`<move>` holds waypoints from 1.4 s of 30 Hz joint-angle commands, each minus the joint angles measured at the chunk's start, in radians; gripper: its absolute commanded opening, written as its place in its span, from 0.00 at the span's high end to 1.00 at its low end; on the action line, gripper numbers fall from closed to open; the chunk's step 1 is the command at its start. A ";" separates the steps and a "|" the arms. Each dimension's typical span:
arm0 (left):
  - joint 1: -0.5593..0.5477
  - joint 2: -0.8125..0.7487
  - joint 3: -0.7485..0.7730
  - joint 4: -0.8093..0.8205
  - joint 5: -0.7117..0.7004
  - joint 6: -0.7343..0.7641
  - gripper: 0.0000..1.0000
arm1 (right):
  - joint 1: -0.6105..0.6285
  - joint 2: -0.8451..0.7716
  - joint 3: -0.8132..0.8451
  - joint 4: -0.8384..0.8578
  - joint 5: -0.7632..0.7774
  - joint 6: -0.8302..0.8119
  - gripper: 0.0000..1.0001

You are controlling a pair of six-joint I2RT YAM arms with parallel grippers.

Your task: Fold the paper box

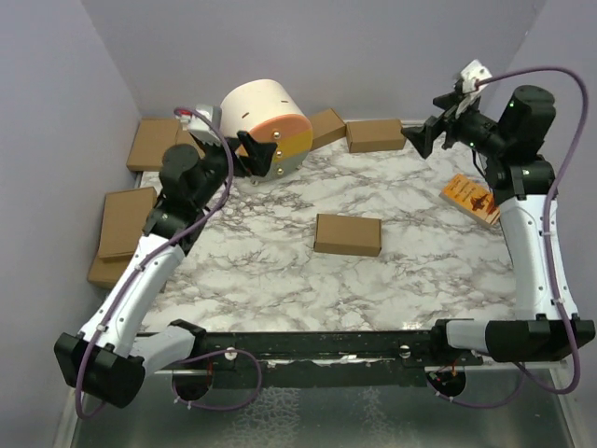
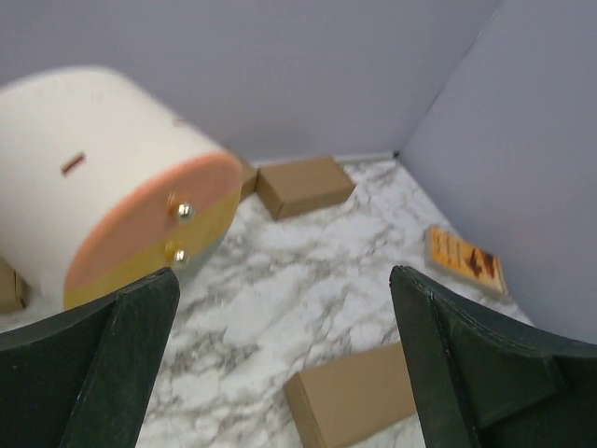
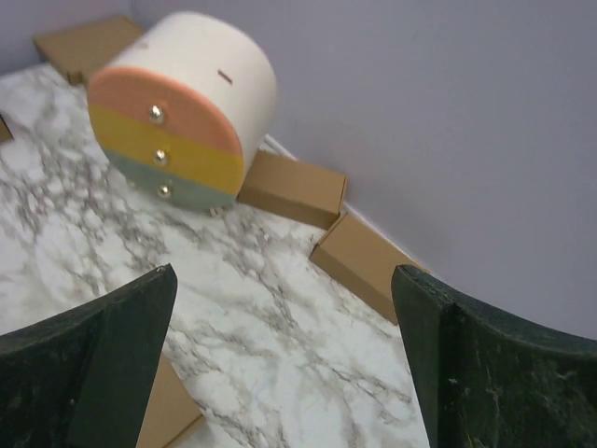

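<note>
Top external view first: both arms are lifted off the marble table (image 1: 280, 271) and reach toward the far wall. The left arm rises from its base at the near left corner, bends at the elbow and points its left gripper (image 1: 254, 151) at the round white drawer unit (image 1: 266, 117), just beside its pink and yellow front. The right arm runs up the right edge of the table, folds at the top and turns its right gripper (image 1: 418, 138) leftward, near a brown carton (image 1: 376, 135) lying against the back wall.

From the left wrist, the dark fingers (image 2: 121, 364) stand wide apart with nothing between them. The right wrist shows the same: its fingers (image 3: 466, 364) are spread wide and hold nothing.

The paper box (image 1: 348, 234) lies flat and closed, a small brown rectangle near the middle of the table, well apart from both grippers. It is touched by neither. An orange booklet (image 1: 471, 198) sits by the right edge under the right arm, and more brown cartons (image 1: 126, 221) are stacked along the left side.
</note>
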 commanded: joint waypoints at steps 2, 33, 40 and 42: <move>0.008 0.046 0.342 -0.256 0.067 0.103 0.01 | -0.003 -0.031 0.186 -0.050 0.033 0.273 0.00; 0.010 0.078 0.635 -0.435 0.125 0.138 0.01 | -0.015 -0.054 0.440 -0.214 0.153 0.360 0.00; 0.010 0.075 0.610 -0.432 0.125 0.154 0.01 | -0.017 -0.058 0.435 -0.210 0.160 0.370 0.00; 0.009 0.073 0.598 -0.431 0.121 0.157 0.01 | -0.017 -0.058 0.433 -0.205 0.170 0.376 0.00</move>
